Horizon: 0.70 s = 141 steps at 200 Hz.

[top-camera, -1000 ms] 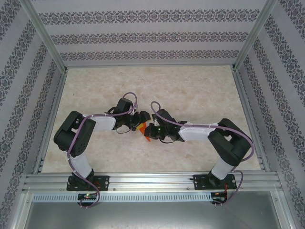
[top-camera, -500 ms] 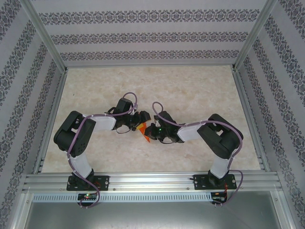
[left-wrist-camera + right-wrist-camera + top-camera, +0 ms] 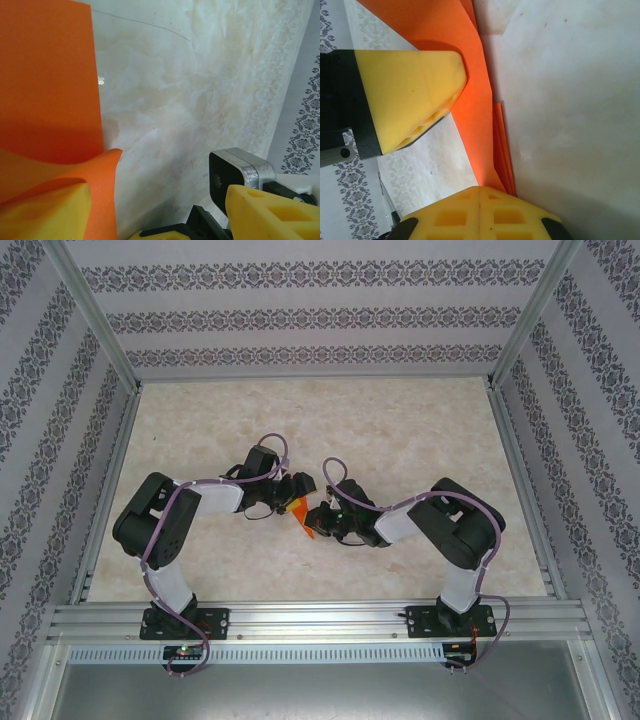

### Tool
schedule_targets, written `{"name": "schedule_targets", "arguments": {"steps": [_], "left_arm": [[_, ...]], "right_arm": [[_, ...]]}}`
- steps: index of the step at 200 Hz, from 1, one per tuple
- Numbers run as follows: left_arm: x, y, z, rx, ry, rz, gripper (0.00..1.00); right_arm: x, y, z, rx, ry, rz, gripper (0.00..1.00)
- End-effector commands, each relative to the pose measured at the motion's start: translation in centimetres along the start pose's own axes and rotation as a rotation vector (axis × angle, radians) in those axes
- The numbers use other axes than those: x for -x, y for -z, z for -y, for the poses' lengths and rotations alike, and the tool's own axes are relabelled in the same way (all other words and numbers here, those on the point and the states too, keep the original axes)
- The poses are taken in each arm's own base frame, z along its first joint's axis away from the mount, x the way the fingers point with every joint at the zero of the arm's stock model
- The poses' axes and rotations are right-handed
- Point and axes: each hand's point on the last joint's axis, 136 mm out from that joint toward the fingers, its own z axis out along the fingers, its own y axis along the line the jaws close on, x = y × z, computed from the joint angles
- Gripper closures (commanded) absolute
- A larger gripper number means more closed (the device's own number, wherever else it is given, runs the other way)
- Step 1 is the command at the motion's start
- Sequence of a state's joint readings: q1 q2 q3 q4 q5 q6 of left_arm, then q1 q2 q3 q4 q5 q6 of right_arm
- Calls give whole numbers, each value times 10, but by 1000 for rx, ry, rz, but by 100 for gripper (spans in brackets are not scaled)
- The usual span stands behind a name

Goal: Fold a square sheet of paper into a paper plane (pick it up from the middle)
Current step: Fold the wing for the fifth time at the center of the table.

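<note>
Both arms reach inward and meet over the middle of the marble-patterned table [image 3: 420, 430], well in front of the patterned back wall [image 3: 320, 320]. The sheet of paper [image 3: 298, 507] sits between the two wrists, a small bright orange patch mostly covered by the black gripper bodies.

The left gripper [image 3: 297, 490] comes in from the left side. In its wrist view the left gripper [image 3: 160, 200] has its jaws spread wide. One yellow finger [image 3: 270, 212] stands clear at the lower right with bare table between it and the sheet. The other finger [image 3: 45, 215] is at the lower left, where it lies over a curled flap of the orange sheet [image 3: 45, 75]. The rest of the sheet rises as a flat panel along the left edge of that view.

The right gripper [image 3: 318, 514] comes in from the right. In its wrist view the right gripper [image 3: 479, 192] has its two yellow fingers pressed together, and they press down on the thin stacked edges of the sheet [image 3: 440, 25] with their tips. Several layers show there, so the sheet is already folded. A finger of the left gripper [image 3: 415, 95] lies flat against the orange surface further along
</note>
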<state>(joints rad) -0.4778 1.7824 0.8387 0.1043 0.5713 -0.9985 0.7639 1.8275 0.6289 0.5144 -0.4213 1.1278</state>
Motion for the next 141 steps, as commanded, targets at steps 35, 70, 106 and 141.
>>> {"name": "schedule_targets", "arguments": {"steps": [35, 70, 106, 141], "left_arm": [[-3, -4, -40, 124, 60, -4, 27], [-2, -4, -39, 124, 60, -4, 27], [-4, -3, -41, 131, 59, -9, 27], [-4, -4, -43, 139, 62, -13, 27]], "right_arm": [[-39, 14, 14, -119, 48, -131, 95], [-53, 15, 41, -254, 43, -181, 95], [-65, 18, 57, -330, 41, -201, 96], [-70, 28, 57, -360, 65, -213, 96]]}}
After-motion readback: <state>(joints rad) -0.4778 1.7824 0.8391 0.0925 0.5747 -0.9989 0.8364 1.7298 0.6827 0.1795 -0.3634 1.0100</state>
